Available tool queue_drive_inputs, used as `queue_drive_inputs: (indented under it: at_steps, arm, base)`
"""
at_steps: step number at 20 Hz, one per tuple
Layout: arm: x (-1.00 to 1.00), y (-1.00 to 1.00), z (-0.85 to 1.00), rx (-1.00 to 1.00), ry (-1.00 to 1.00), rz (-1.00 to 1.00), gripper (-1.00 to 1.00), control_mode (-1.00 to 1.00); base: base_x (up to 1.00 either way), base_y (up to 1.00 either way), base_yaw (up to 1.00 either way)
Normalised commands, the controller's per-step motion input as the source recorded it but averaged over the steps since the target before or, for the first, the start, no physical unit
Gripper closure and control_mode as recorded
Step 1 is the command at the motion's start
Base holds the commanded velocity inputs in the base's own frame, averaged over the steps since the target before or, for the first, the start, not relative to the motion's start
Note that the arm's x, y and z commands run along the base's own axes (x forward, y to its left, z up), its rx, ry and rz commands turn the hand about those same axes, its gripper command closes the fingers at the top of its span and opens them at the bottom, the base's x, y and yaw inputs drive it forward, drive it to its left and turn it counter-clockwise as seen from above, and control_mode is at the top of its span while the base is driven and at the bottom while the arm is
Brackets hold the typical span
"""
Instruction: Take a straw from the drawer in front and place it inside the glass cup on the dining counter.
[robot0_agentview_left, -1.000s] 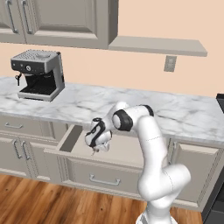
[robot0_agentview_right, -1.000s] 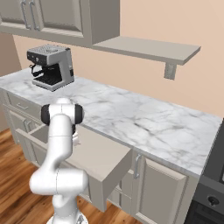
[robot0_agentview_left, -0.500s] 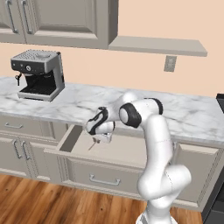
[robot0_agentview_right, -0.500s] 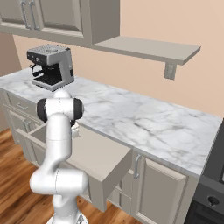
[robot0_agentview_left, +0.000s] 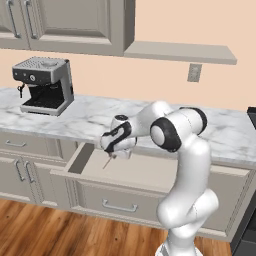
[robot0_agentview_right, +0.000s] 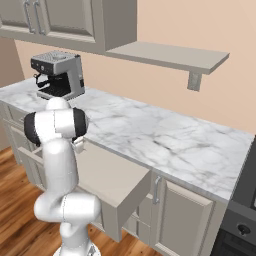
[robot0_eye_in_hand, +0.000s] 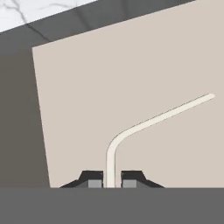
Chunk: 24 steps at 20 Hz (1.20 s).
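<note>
Gripping the straw (robot0_eye_in_hand: 131, 129) between them, the fingers (robot0_eye_in_hand: 111, 183) are clamped on its short end, and the long part past the bend angles away over the drawer (robot0_eye_in_hand: 131, 65) floor. In the left base view the gripper (robot0_agentview_left: 111, 154) hangs just above the open drawer (robot0_agentview_left: 150, 172), the straw (robot0_agentview_left: 106, 163) slanting down from it. The drawer (robot0_agentview_right: 112, 177) stands pulled out below the marble bench (robot0_agentview_left: 90, 112), where a coffee machine (robot0_agentview_left: 42, 85) sits well to the left.
</note>
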Motion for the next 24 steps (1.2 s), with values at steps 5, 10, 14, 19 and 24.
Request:
queue_drive_inputs:
  at_steps: [5, 10, 14, 19, 24]
  arm:
    - [-0.70, 0.00, 0.78, -0.01, -0.14, 0.01, 1.00, -1.00]
    - [-0.24, -0.03, 0.84, -0.09, -0.12, 0.03, 1.00, -1.00]
    - [-0.15, -0.10, 0.64, -0.16, -0.02, 0.00, 1.00, -1.00]
    - [-0.20, -0.31, 0.34, -0.14, 0.01, 0.00, 1.00, -1.00]
    - [-0.26, -0.67, 0.08, -0.09, 0.09, 0.00, 1.00, -1.00]
  base:
    - [0.00, 0.00, 0.00]
    - [0.00, 0.00, 0.00]
    - [0.00, 0.00, 0.00]
    - [0.00, 0.00, 0.00]
    - [0.00, 0.00, 0.00]
